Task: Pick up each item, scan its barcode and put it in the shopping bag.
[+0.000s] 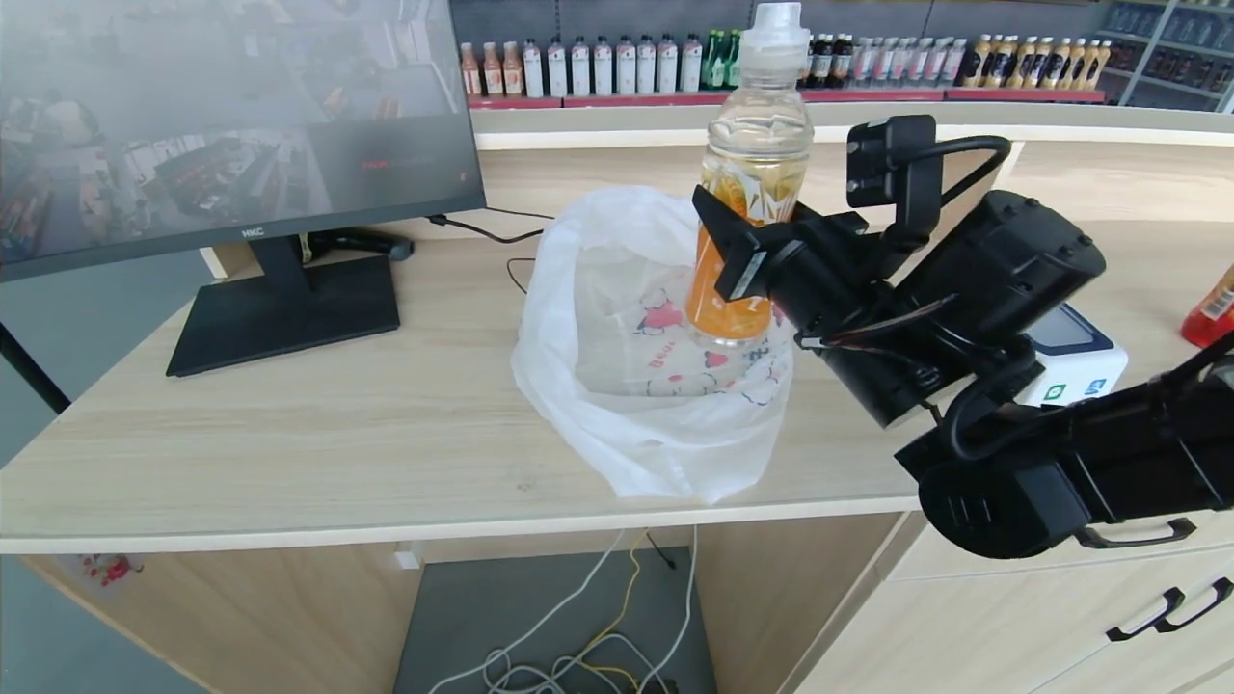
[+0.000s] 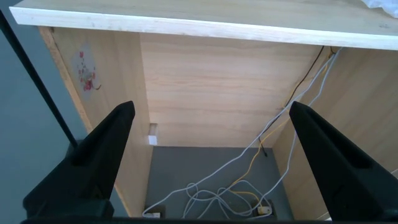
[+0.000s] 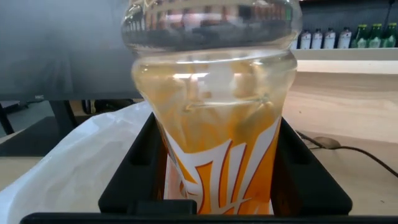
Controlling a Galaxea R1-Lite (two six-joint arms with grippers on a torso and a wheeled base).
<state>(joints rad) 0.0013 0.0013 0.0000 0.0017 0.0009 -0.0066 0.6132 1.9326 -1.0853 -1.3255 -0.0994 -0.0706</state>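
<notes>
Right claw: my right gripper (image 1: 740, 258) pinches the drink bottle (image 1: 754, 183) around its orange-labelled lower half; in the right wrist view the two black fingers (image 3: 134, 171) press against either side of the bottle (image 3: 211, 124).
Bottle: upright, white cap on top, clear neck above pale orange liquid. It hangs over the open mouth of the shopping bag (image 1: 627, 386). I cannot tell whether its base is below the bag's rim.
Shopping bag: white thin plastic with a small cartoon print, standing open on the wooden counter (image 1: 289, 434) near the front edge, also seen to the left of the bottle from the right wrist (image 3: 74, 168).
Left claw: my left gripper (image 2: 211, 143) sits low, in front of the recess under the counter, its fingers spread wide with nothing between them.
Other item: an orange-red bottle (image 1: 1210, 313) lies at the counter's far right edge, well apart from the bag.
Surroundings: a monitor (image 1: 222, 116) stands at the left of the counter, a small white box with a screen (image 1: 1070, 357) behind my right arm, and loose cables (image 2: 230, 186) on the floor of the recess.
</notes>
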